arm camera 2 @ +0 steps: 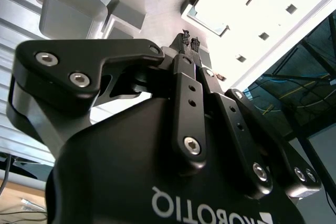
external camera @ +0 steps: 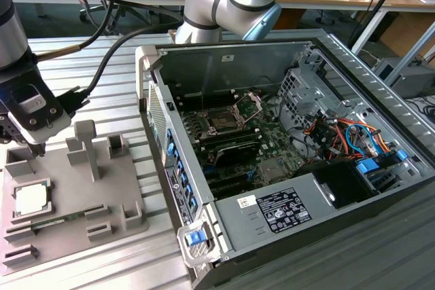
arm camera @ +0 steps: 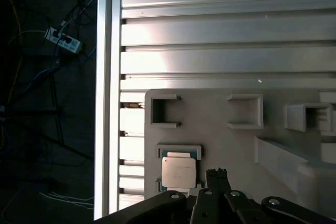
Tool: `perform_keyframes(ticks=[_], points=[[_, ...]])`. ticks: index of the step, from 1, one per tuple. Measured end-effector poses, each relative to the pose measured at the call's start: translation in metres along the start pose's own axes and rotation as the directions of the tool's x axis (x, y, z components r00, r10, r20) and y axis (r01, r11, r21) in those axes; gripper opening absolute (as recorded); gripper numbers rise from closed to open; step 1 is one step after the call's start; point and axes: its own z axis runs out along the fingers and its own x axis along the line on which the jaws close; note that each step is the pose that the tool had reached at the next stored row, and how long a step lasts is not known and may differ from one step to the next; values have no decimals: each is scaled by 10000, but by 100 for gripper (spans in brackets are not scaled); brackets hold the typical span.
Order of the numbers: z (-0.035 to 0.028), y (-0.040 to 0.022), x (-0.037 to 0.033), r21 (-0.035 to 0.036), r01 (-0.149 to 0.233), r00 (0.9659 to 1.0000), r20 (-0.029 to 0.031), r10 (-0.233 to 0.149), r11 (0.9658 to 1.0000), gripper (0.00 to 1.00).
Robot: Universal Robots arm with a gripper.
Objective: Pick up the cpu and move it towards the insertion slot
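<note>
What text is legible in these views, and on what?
Large black label on the power supply: print too small to read.
Small sticker beside it: unreadable.
White lettering on the gripper: upside down, partly cut off.
cpu lid: nothing legible.

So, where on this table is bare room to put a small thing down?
Bare table lies at the exterior view's lower right, beside the computer case. The tray is flat and free between the chip and its corner blocks. Crowded: inside the case, and around the tray's posts beside the gripper.
</note>
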Motion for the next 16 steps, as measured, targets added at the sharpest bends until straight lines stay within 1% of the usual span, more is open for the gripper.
perform_keyframes(ticks=[16], points=[[41,-2,7,1,0,10000,0,0,10000,11]])
